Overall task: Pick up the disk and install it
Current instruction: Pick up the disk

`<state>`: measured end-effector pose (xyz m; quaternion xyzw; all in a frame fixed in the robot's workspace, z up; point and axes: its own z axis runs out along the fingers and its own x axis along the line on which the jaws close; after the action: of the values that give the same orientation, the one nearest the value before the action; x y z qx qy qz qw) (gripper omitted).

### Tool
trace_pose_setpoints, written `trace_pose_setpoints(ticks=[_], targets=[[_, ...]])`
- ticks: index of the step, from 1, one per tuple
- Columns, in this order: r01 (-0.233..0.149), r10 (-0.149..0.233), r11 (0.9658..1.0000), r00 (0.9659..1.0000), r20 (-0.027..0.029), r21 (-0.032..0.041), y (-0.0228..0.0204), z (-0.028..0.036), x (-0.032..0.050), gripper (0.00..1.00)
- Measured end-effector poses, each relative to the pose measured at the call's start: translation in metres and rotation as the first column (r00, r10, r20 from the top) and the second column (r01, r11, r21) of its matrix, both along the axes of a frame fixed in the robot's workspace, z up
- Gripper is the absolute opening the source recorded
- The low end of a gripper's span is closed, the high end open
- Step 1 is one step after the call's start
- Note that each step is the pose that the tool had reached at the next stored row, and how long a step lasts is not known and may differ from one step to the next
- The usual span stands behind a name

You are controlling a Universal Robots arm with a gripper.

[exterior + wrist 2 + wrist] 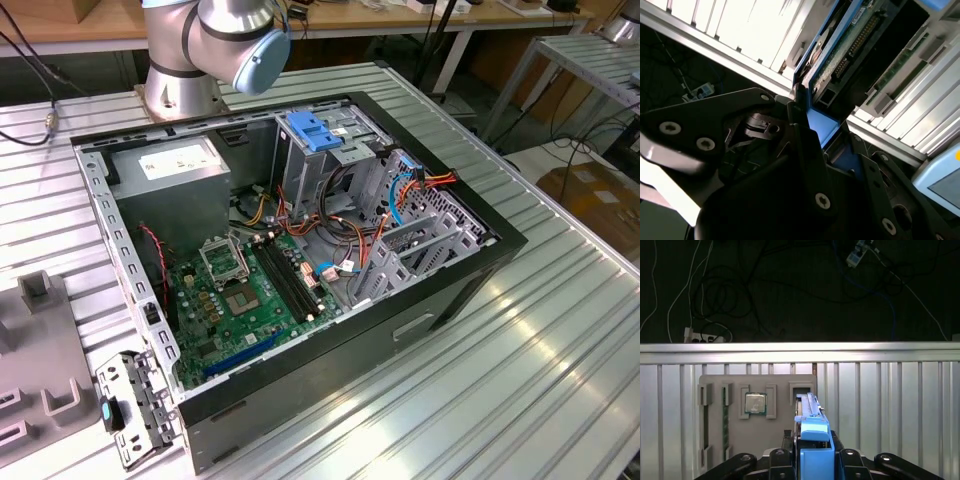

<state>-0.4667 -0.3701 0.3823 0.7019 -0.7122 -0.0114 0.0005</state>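
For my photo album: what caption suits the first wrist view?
Gripper holds the disk edge-on over a grey tray bearing a chip.

Open computer case (pixel 400 335) on ribbed table (pixel 530 400)

blue-railed disk (pixel 814 437), green motherboard (pixel 240 290), black claw (pixel 814 456)

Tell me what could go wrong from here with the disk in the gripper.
1. The gripper clamps the disk edge-on at its blue plastic end, so it might slip or twist in the grip.
2. The second wrist view shows the disk's bare circuit board; a knock against metal could damage it.
3. Loose cables lie beside the drive cage in the computer case and could snag the disk.
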Motion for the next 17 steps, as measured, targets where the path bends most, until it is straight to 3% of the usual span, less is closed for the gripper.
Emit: trace_pose_setpoints(ticks=[6,17], targets=[[0.000,0.000,1.0000,1.0000,0.0001,0.0000,0.0000,0.0099,0.0000,0.37],[0.000,0.000,1.0000,1.0000,0.0002,0.0001,0.0000,0.0194,0.0000,0.37]])
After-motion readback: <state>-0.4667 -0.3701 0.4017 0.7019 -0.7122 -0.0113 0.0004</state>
